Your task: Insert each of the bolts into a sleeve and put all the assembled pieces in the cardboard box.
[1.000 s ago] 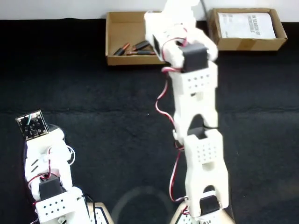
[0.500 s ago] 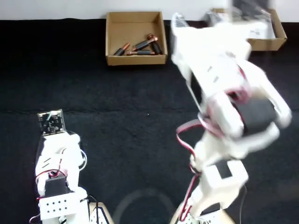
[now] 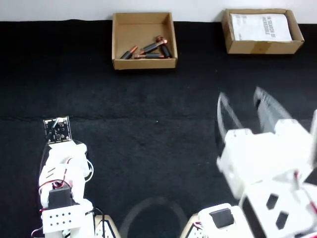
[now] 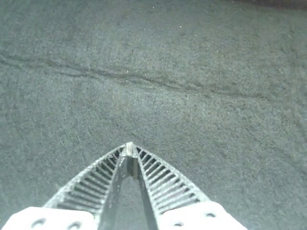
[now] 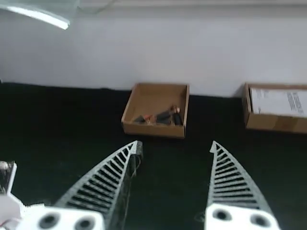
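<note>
High view: assembled pcs [image 3: 151,48] in cardboard box [image 3: 143,64].

Matt, felt-like black cloth [image 3: 148,124] is covering the table. At eleven o'clock, a dull brown cardboard box [image 3: 143,64] is holding shiny copper-and-dark metal pieces [image 3: 148,49]. At one o'clock, white paper [image 3: 260,26] is lying in a second box [image 3: 262,47]. The left gripper [image 4: 128,149] and right gripper [image 5: 175,144] are showing ribbed grey plastic.

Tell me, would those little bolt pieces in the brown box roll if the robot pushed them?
Probably: the pieces look long and round, so they would likely roll sideways. The cardboard box walls should stop them. Their coppery and dark colours suggest metal, so likely stiff and heavy for their size.
</note>
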